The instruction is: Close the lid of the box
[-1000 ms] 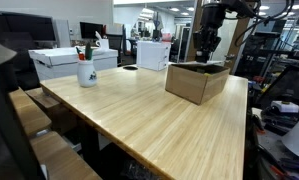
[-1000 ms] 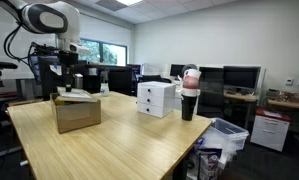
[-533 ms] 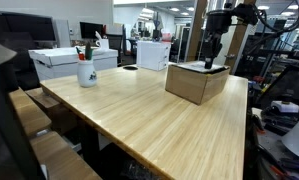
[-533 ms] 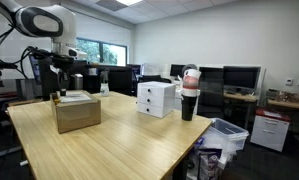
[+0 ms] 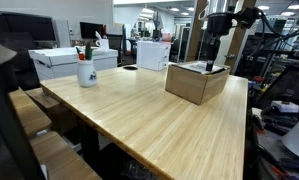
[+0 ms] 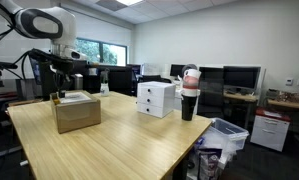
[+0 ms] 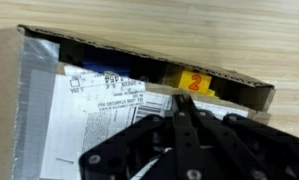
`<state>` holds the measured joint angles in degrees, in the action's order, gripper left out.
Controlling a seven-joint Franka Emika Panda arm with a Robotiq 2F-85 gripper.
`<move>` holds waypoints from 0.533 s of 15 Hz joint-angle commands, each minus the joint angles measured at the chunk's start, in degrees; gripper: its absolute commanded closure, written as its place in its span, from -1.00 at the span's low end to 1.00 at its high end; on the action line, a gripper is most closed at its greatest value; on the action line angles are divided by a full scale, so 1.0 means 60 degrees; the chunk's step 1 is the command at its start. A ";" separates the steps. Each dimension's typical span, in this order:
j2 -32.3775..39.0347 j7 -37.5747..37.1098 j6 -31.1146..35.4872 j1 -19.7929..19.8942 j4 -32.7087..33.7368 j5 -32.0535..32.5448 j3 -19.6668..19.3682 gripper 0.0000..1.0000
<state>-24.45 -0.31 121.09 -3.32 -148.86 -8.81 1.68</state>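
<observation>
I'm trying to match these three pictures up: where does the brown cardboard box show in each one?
In an exterior view: the brown cardboard box sits right of centre, towards the table's far end.
In an exterior view: the box sits at the left, below the robot arm.
Wrist view: the box fills most of the frame, seen from above.
Shared landmark: the light wooden table beneath it.

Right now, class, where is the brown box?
In both exterior views the brown box sits on the table, directly beneath the pincer, apart from the white mug.
</observation>
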 commanded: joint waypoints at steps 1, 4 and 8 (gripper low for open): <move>0.0157 0.0942 0.0314 -0.0205 -0.0148 -0.0030 -0.0111 0.90; 0.0313 0.1463 0.0395 -0.0279 -0.0132 -0.0077 -0.0164 0.93; 0.0436 0.2839 0.0461 -0.0378 -0.0069 -0.0110 -0.0577 0.97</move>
<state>-23.25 9.79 122.02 -4.95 -148.85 -8.85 0.62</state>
